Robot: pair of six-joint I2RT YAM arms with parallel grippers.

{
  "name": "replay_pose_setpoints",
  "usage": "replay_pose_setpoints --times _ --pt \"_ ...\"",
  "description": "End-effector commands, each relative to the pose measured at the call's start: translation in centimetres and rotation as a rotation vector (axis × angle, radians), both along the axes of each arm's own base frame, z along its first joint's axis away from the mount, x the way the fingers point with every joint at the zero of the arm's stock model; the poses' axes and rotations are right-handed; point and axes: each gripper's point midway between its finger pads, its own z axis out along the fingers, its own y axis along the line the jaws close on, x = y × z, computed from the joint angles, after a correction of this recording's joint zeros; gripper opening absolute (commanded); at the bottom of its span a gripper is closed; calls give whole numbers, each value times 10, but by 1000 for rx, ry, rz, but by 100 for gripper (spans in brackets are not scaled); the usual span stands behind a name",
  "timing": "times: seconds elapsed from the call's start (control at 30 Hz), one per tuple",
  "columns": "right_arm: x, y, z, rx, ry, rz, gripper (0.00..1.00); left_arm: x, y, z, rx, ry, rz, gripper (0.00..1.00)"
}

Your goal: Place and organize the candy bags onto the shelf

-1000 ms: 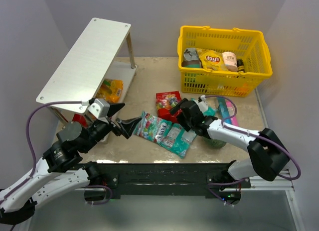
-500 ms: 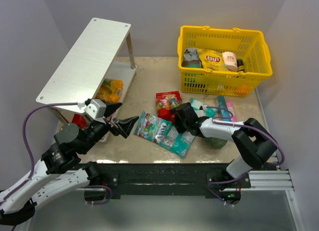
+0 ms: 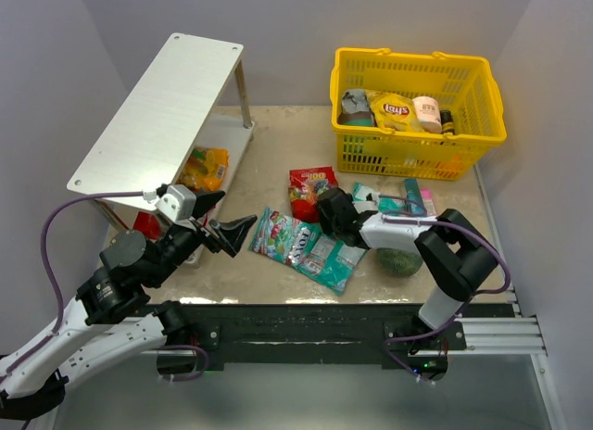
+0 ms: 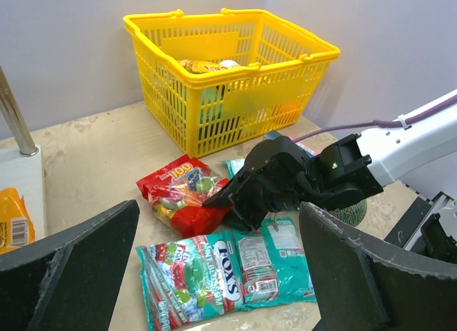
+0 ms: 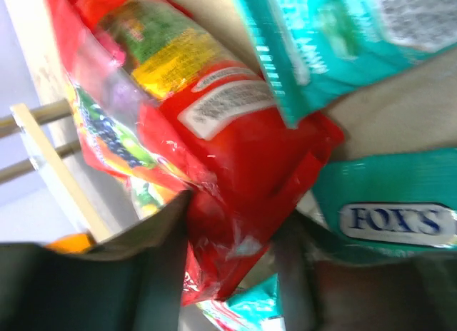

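A red candy bag (image 3: 310,183) (image 4: 178,195) lies mid-table. My right gripper (image 3: 321,210) (image 5: 232,224) reaches in from the right, low over the table, closing on the bag's near edge (image 5: 235,167). Two teal candy bags (image 3: 287,239) (image 3: 335,258) lie side by side just in front of it; the left one (image 4: 203,274) reads FOX'S. My left gripper (image 3: 232,217) (image 4: 219,217) hovers wide open to their left, holding nothing. The white shelf (image 3: 157,110) stands at the back left, a yellow-orange candy bag (image 3: 206,166) on its lower tier.
A yellow basket (image 3: 417,106) (image 4: 228,81) at the back right holds a Lay's chip bag (image 3: 391,108) and other items. A dark green ball (image 3: 400,261) sits by the right arm. Small teal and pink packets (image 3: 412,200) lie in front of the basket.
The right gripper slid left to the red bag and its jaws closed in on the bag's edge. The left gripper drew back slightly at first, then held still, open.
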Motion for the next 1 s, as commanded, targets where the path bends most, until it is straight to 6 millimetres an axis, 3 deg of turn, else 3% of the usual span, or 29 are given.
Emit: replay_pose_setpoints --times 0.0,0.1,0.2,0.43,0.47,0.53,0.57,0.73,0.77,0.8,0.83,0.87,0.9,0.93,0.97 --pt "20 3 27 -63 -105 26 24 2 6 9 -19 -31 24 100" --pt "30 15 52 -124 -191 131 7 1 7 9 -21 -33 25 100" --pt "38 30 79 -193 -256 240 0 0 9 12 -28 -41 28 100" --pt "43 67 148 -263 -439 446 0 -5 16 20 -55 -68 29 99" --pt "45 77 169 -242 -501 481 0 -6 18 23 -63 -77 28 100" --pt "45 84 186 -271 -550 535 0 -8 20 25 -70 -87 29 100" --pt "46 95 207 -253 -601 573 0 -9 22 28 -77 -95 29 100" --pt "57 121 251 -316 -742 689 0 -13 31 38 -107 -115 45 100" --pt "59 128 271 -305 -787 703 0 -14 35 43 -118 -122 51 100" --pt "62 139 267 -324 -802 759 0 -14 38 45 -126 -125 62 100" --pt "66 145 289 -315 -852 761 0 -15 41 49 -130 -126 71 100" --pt "68 153 292 -314 -869 784 0 -13 47 50 -136 -123 99 100" --pt "69 167 283 -310 -878 848 0 -12 51 52 -140 -122 118 99" --pt "74 174 301 -298 -912 849 0 -13 57 57 -149 -124 133 99" --pt "77 180 304 -290 -923 861 0 -12 64 59 -157 -122 168 100"
